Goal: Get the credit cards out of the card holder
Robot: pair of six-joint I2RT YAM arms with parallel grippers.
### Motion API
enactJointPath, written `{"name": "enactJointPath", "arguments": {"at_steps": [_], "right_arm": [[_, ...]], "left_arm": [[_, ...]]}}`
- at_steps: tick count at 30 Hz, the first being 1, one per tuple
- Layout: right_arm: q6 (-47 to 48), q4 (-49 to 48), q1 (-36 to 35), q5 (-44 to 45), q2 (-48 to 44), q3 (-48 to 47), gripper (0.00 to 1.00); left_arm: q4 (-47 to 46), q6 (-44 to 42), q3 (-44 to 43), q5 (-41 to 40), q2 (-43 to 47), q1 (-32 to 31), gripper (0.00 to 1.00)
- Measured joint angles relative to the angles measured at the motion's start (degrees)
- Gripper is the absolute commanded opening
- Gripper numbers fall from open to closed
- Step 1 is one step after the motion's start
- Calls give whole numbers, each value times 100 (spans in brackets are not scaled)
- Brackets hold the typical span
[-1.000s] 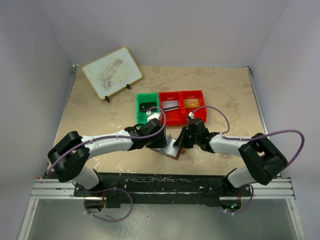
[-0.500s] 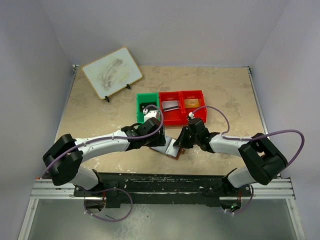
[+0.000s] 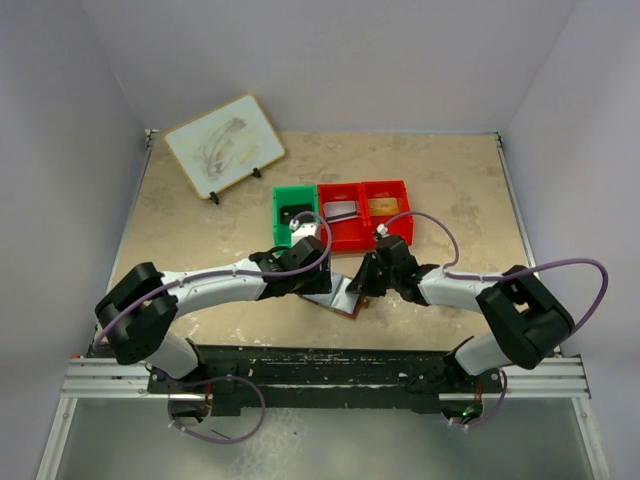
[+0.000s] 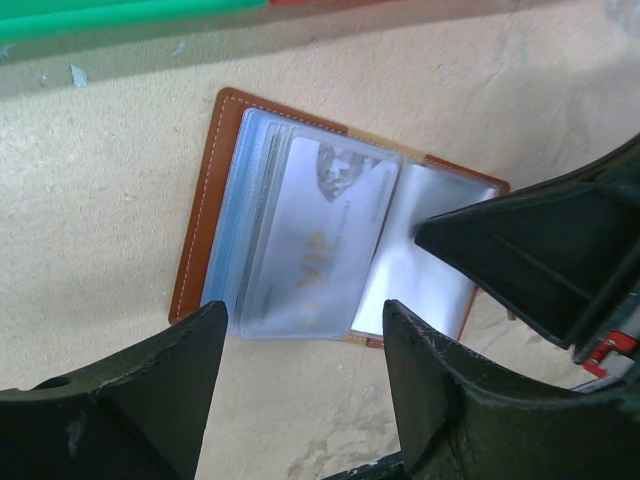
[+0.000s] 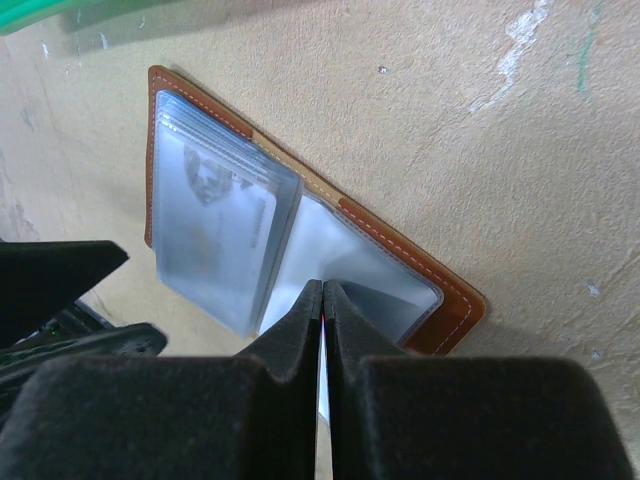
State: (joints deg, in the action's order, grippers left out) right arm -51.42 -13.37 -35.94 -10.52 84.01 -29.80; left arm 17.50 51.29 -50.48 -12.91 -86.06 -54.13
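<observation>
The card holder point(image 4: 205, 230) lies open on the table, brown leather with pale blue clear sleeves fanned over its left half. A silver credit card point(image 4: 320, 240) marked VIP sits in the top sleeve; the right wrist view shows the same card point(image 5: 215, 225). My left gripper point(image 4: 305, 310) is open and hovers over the holder's near edge with nothing between its fingers. My right gripper point(image 5: 322, 285) is shut, with its tips on the holder's right-hand clear panel point(image 5: 385, 300). In the top view both grippers meet over the card holder point(image 3: 345, 298).
A green bin point(image 3: 280, 215) and a red two-compartment bin point(image 3: 365, 240) stand just behind the holder, each with small flat items inside. A white board on a stand point(image 3: 225, 145) is at the back left. Walls enclose the table on three sides.
My left gripper's jaws have opened wider. The left arm drew back to the left briefly and returned over the holder. The right arm has stayed still.
</observation>
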Motion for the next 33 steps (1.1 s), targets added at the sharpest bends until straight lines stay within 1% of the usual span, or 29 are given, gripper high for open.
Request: {"name": "enactJointPath", "arguments": {"at_steps": [4,7,10,33], "right_arm": [[-2,0,0,0,0,0,5],[0,0,0,0,0,0,5],[-2,0,0,0,0,0,5],[-2,-2,0,0,0,2,5]], "left_arm": [[0,9,0,94,-214,0,60],[-24,9,0,138,-225,0,56],[-37,13,0,197,-225,0,55],[-52,59,7,160,-345,0,57]]}}
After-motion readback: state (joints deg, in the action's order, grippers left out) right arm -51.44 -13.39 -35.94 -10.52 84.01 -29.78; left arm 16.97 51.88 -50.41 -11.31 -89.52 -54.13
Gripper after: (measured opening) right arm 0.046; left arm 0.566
